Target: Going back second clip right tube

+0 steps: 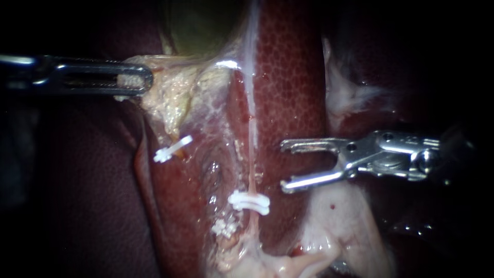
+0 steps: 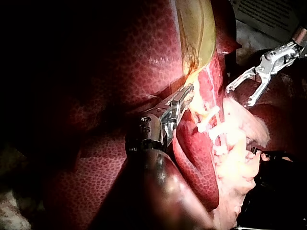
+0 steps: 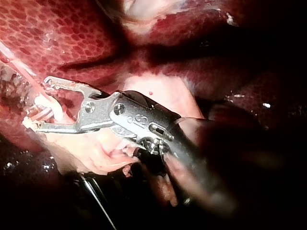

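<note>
At the upper left of the frame the left instrument comes in level. Its jaws are clamped together on the pale tissue below the greenish gallbladder. I judge it pulls this tissue sideways so that the strands beneath are stretched and exposed. Just below, a slanted clip sits across a thin strand.

At centre the right tube runs straight down the frame over the red liver, drawn taut. A white clip crosses it at lower centre.

At mid-right, beside the tube, the right instrument lies nearly level, its shaft entering from the right edge. Its jaws are wide apart and empty, with the tips pointing at the tube but clear of it. With the clip seated and nothing loaded, the pose suits a withdrawal to the right. That should follow the shaft's own line so the tips do not snag the tube.
</note>
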Available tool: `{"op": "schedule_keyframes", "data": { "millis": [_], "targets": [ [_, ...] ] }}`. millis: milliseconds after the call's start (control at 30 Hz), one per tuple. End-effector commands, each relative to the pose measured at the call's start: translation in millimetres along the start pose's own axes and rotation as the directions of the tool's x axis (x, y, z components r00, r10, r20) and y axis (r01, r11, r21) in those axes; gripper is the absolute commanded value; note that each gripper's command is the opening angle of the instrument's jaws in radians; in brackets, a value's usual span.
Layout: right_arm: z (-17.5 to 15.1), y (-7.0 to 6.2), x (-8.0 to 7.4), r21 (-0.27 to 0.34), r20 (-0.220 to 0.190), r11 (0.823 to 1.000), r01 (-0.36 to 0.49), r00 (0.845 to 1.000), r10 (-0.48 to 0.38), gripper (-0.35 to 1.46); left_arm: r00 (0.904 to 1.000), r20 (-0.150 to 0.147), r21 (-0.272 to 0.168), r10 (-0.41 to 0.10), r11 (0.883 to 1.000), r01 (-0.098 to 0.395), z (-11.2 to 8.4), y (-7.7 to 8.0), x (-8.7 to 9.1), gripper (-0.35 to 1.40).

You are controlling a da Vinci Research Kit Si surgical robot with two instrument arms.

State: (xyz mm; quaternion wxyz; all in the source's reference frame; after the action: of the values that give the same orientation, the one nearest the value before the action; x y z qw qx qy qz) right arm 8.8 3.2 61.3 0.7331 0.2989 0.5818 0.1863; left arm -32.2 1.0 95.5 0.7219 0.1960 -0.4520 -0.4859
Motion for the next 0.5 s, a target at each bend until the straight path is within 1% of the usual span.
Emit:
{"op": "schedule_keyframes", "data": {
  "millis": [33,100,200,300,367,433,467,500],
  "targets": [
    [-0.2,-0.2,0.4,0.001,-0.003,1.000,0.002,1.000,-0.002,0.60,1.0000,0.000,0.000,0.001,1.000,-0.001,0.1,0.0,0.1,-0.25],
    [-0.5,-0.5,0.8,0.004,-0.003,1.000,0.007,1.000,-0.007,0.60,1.0000,0.001,-0.002,0.002,1.000,-0.002,0.3,0.1,0.3,-0.25],
    [-0.6,-0.6,0.9,0.004,-0.003,1.000,0.012,1.000,-0.012,0.60,1.0000,0.004,-0.006,0.006,1.000,-0.006,1.0,0.3,1.0,-0.23],
    [-0.7,-0.6,0.8,0.004,-0.003,1.000,0.012,1.000,-0.012,0.60,0.9999,0.007,0.002,0.012,1.000,-0.012,2.4,0.5,2.2,-0.23],
    [-0.8,-0.6,0.7,0.005,-0.003,1.000,0.012,1.000,-0.012,0.60,0.9998,-0.004,0.005,0.018,1.000,-0.018,3.3,0.7,3.0,-0.23],
    [-0.8,-0.6,0.7,0.005,-0.003,1.000,0.013,1.000,-0.013,0.60,0.9996,-0.009,0.005,0.027,1.000,-0.027,4.1,0.7,3.5,-0.23],
    [-0.8,-0.6,0.8,0.005,-0.003,1.000,0.013,1.000,-0.013,0.60,0.9996,-0.016,0.007,0.023,1.000,-0.023,4.5,0.8,3.7,-0.23],
    [-0.8,-0.6,0.8,0.005,-0.003,1.000,0.013,1.000,-0.013,0.60,0.9996,-0.016,0.008,0.024,1.000,-0.024,4.9,0.9,3.9,-0.23]
  ]
}}
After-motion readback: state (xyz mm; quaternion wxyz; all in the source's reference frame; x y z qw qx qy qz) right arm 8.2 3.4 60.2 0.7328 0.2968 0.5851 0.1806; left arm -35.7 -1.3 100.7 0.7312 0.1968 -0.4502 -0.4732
